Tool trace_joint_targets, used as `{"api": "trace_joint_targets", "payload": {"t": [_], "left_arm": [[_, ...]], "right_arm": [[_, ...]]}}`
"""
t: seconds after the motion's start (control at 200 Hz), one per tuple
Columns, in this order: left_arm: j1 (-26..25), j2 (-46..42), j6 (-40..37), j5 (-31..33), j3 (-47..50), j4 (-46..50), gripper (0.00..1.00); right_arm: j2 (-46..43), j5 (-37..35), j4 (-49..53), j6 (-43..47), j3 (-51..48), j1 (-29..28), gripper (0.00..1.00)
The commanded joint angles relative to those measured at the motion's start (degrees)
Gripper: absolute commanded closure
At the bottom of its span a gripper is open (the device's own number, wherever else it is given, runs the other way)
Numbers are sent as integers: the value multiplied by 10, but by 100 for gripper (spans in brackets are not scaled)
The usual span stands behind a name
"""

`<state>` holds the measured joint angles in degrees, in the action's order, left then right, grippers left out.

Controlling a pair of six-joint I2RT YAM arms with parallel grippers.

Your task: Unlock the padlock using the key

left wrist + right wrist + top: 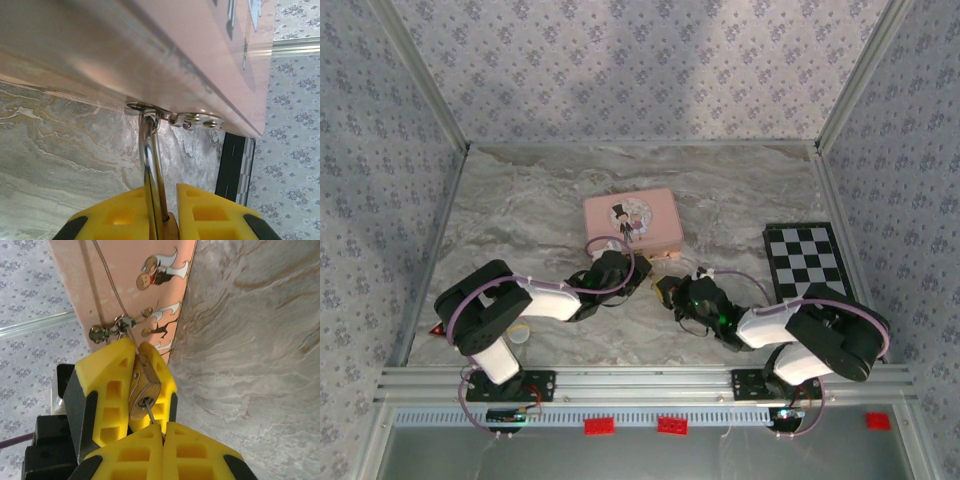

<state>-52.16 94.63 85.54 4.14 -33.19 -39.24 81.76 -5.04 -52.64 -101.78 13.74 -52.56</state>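
The padlock (pixel 144 390) is clamped in the left claw (pixel 136 345), steadied for the key (pixel 151 413) pinched at the tips of the right claw (pixel 163 432).

**A:** What colour is the tin (pixel 632 218)?
**B:** Pink, with small cartoon figures in brown, white and black.
**A:** And the surface (pixel 520 220)?
**B:** Grey marble, veined with white and tan. The walls (pixel 620 60) are pale lilac-grey with a small repeating flower print.
**A:** The board (pixel 805 258)?
**B:** Black and white checks.
**A:** The fingers (pixel 112 390)?
**B:** Yellow, on black mounts. The padlock (pixel 146 390) is brass-gold, its shackle (pixel 150 165) silver, and the key (pixel 151 416) silver-grey.
**A:** The arms?
**B:** The left arm (pixel 548 298) is black and white with purple cable; the right arm (pixel 775 325) is the same. The blocks (pixel 599 426) are red.
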Motion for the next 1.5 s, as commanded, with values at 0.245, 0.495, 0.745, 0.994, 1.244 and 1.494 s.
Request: {"api": "trace_joint_targets", "payload": {"t": [0.245,0.495,0.745,0.994,1.244,1.494], "left_arm": [[-29,-33,0,-53,-12,-88,100],[-29,-56,-13,-38,-9,-70,100],[-29,-51,-13,-46,-18,-85,100],[-29,-53,-17,-47,-22,-86,100],[-29,-53,-20,-54,-18,-83,100],[-35,-46,-18,-58,-22,-89,100]], "right_arm": [[-15,-19,-26,0,4,12,100],[-95,-39,86,18,-13,28,100],[-101,-28,103,25,0,30,100],[-34,-11,14,5,-2,27,100],[-34,-7,-9,-4,-11,41,100],[-36,-2,-6,0,-7,52,100]]}}
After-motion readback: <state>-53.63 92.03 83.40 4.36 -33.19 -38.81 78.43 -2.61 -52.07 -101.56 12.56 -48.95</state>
